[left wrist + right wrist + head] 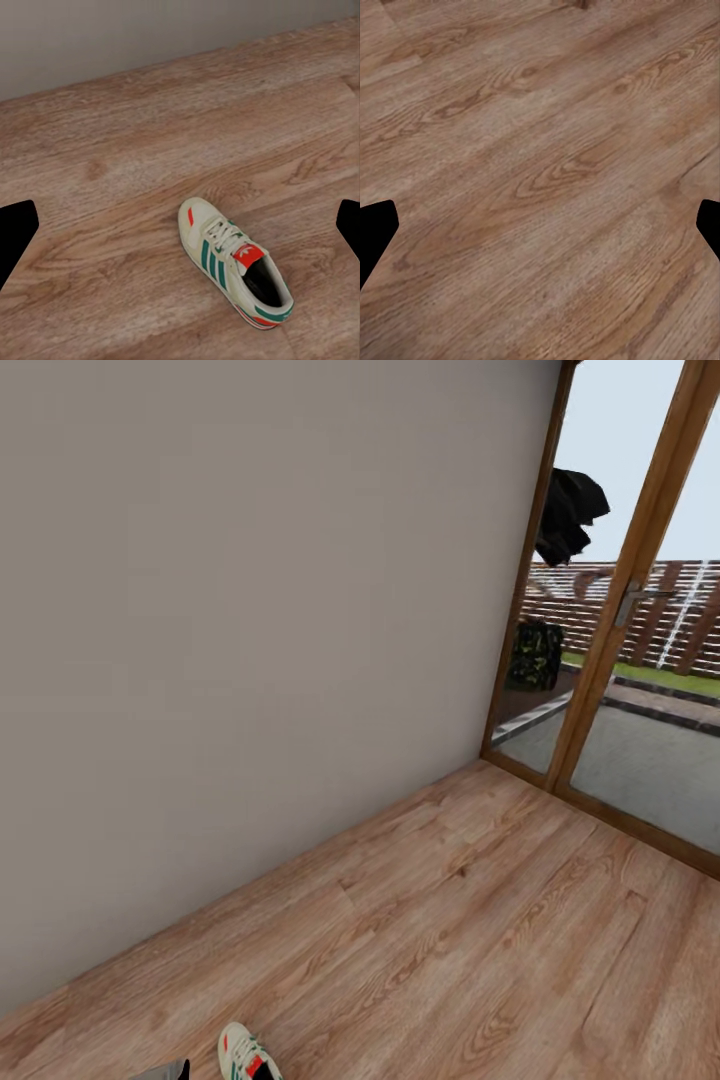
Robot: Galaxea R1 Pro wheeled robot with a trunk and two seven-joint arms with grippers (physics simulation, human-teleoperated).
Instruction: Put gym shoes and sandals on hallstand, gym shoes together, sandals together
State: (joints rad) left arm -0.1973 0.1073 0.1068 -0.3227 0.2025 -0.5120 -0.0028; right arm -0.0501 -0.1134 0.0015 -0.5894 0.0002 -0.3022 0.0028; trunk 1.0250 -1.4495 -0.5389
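One gym shoe (234,262) is lying upright on the corridor floor (112,150), lower right of centre in the left wrist frame, toe pointing toward the grey wall (150,37); in the head frame its toe end (247,1054) is poking in at the bottom edge, left of centre. Left gripper (180,232) is hovering above it, jaws spread wide, holding nothing. Right gripper (540,232) is likewise released, over bare planks (540,150). Wood-framed glass door (610,640) is sitting at the head frame's upper right.
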